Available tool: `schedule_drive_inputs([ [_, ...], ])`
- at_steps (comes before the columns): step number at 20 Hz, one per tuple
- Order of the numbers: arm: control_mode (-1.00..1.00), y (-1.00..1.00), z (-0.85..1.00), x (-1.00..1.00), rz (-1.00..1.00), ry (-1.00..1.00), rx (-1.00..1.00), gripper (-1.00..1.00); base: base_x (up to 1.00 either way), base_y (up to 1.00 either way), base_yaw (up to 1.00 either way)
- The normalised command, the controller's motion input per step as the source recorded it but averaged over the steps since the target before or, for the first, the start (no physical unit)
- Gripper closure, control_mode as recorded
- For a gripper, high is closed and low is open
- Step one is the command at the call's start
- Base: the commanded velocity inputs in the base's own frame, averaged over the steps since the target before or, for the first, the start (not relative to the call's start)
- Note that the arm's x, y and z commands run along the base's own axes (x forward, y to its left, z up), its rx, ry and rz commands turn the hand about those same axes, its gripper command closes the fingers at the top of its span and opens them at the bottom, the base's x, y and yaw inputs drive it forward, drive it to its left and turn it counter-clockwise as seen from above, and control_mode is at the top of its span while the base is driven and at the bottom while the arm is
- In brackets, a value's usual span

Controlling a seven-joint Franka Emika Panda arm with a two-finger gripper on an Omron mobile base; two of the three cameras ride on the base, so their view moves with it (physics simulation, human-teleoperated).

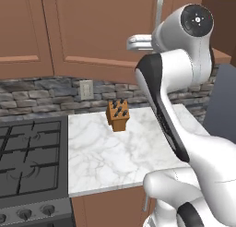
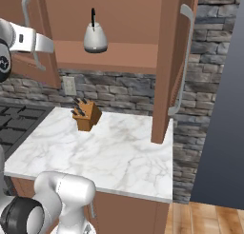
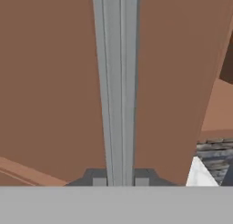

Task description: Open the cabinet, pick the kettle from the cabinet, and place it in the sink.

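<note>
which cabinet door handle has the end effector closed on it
The left door's handle: the end effector is shut around this silver bar. The right door's handle stands free on its wide-open door, right of the kettle.

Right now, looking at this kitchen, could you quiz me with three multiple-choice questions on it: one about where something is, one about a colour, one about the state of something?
1. Where is the kettle?
A. on the stove
B. on the shelf inside the open cabinet
C. on the marble counter

2. What colour is the knife block on the counter?
A. orange-brown
B. white
C. blue

3. What are the robot's fingers doing?
A. hanging open over the counter
B. holding the kettle
C. closed on the silver door handle

Answers:
1 B, the right base view shows it on the shelf behind the swung-out door.
2 A, both base views show an orange-brown block with dark knife handles.
3 C, the hand view shows the bar running between the two tips.
</note>
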Motion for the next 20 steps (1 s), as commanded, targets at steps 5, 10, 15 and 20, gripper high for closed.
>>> schedule_drive_inputs([
  [5,-1.00,0.34,-0.07,-0.57,-0.01,0.00,0.00,1.00,0.00,0.00,0.00],
  [10,-1.00,0.36,-0.08,-0.54,0.00,0.00,0.00,1.00,0.00,0.00,0.00],
  [15,-1.00,0.38,-0.10,-0.51,0.00,0.00,0.00,1.00,0.00,0.00,0.00],
  [20,-1.00,0.34,-0.08,-0.47,0.00,0.00,0.01,1.00,0.00,0.00,0.00],
])
